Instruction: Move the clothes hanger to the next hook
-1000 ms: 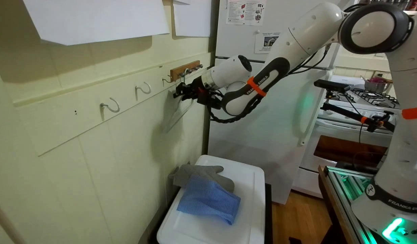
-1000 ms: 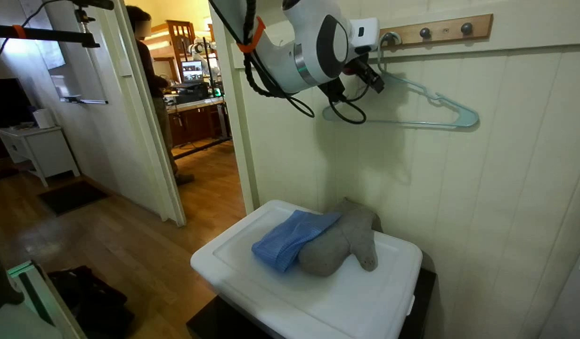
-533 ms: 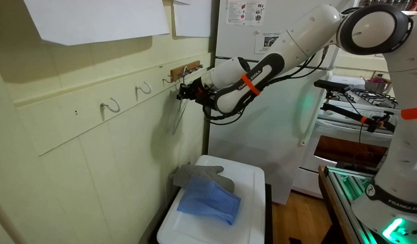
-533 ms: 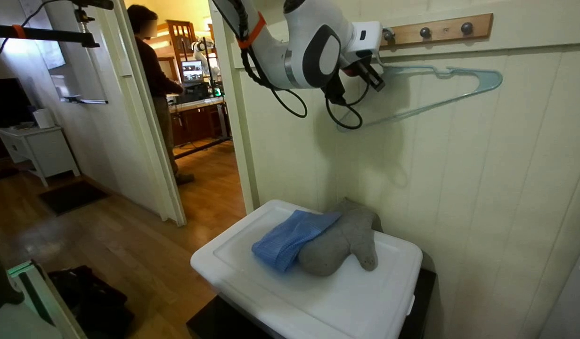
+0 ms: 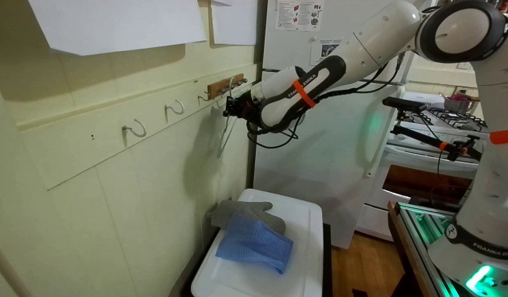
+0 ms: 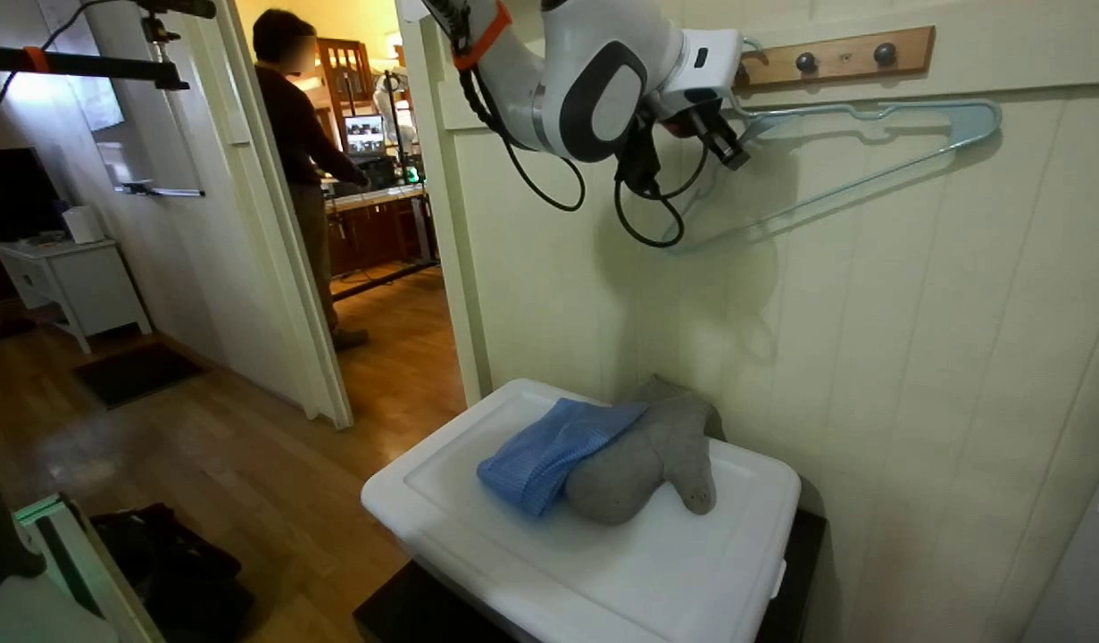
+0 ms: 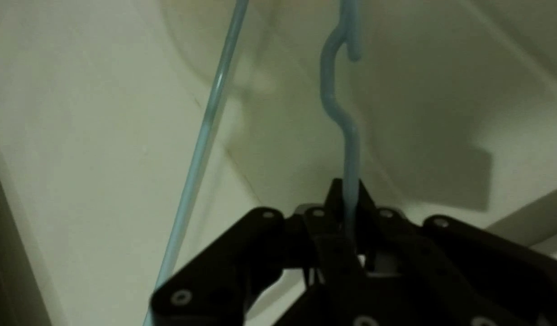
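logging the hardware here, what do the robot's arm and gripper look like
The arm is smooth, rounded and white, with black panels, FRANKA EMIKA lettering, orange straps and black cables looping alongside. The gripper is black, with jointed links and pale round fasteners.

The hanger [image 7: 350,154] filled the gap between the fingertips of the gripper [image 7: 346,192]. In an exterior view its body stretched beneath the rail [image 6: 844,62] and past its end, near the wall [image 6: 942,313], obstructing two pegs [image 6: 885,54] from below; open air led to both from the front. The arm [image 6: 603,107] hid the rail's other end, and a cable [image 6: 653,244] hung looped below its wrist. Open air lay between gripper and bin [image 6: 656,572], a mitt [image 6: 683,446] and cloth [image 6: 553,455] lying low on top. Beside the rail three hooks [image 5: 132,130] jutted from the wall, open from the front; beyond it stood the fridge [image 5: 303,173].
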Tool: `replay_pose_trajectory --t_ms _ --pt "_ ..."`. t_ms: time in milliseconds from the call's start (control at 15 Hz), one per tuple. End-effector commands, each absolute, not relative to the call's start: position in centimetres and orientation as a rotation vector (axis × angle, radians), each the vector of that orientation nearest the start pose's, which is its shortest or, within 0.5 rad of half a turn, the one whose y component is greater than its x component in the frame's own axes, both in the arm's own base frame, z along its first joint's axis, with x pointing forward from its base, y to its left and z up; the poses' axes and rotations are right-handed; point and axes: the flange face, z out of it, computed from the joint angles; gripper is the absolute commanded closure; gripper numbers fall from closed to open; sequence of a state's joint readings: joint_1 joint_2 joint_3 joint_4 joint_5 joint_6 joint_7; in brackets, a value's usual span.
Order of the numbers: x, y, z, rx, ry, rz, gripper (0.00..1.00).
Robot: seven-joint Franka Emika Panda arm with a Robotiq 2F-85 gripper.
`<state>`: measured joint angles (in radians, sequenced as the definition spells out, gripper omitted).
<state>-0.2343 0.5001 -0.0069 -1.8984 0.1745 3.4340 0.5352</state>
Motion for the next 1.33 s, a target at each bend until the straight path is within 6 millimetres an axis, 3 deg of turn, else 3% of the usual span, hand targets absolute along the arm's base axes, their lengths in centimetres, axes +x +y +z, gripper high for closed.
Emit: replay_pose_trajectory --t_ms 0,533,1267 --pt "64.2 -18.8 36.7 -2.234 1.288 -1.417 0.99" --pt "63.3 -20.8 37.8 -2.195 1.369 -1.400 0.99" --pt "64.9 -23.2 38.8 -2.295 1.405 -1.224 0.99"
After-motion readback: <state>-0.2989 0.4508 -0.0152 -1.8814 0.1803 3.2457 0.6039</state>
